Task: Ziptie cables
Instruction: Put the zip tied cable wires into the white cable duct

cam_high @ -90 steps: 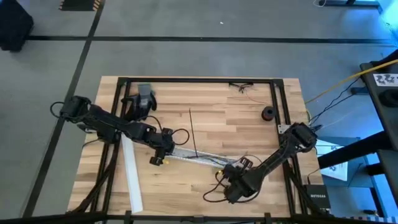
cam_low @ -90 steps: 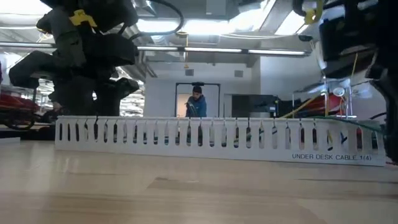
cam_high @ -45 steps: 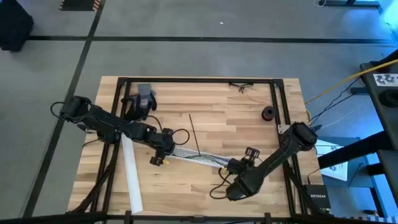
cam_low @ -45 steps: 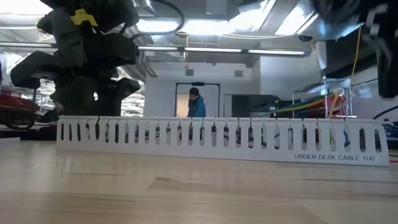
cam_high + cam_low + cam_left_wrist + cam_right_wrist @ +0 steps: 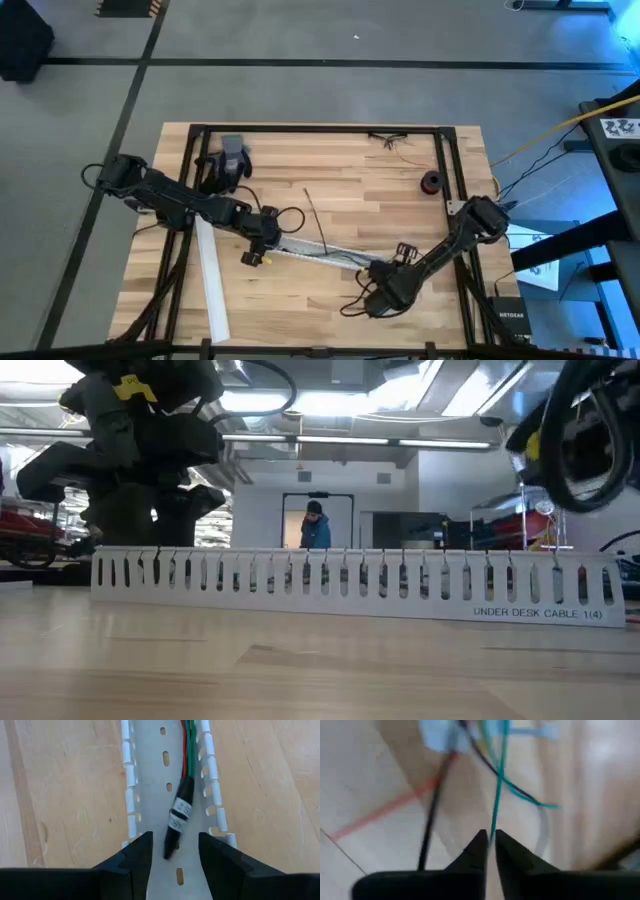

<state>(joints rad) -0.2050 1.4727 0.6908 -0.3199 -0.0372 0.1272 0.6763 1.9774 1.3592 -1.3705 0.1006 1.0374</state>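
Lifting away | right gripper (image 5: 490, 840) fingers clenched on green wire of cables (image 5: 497, 780), slack taken up | left gripper (image 5: 172, 847) fingers released over strip (image 5: 150, 780) | ziptie (image 5: 315, 218) untouched.

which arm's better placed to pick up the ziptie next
Likely left: its gripper is open and nearer the ziptie. The right gripper is shut on a green wire of the cables.
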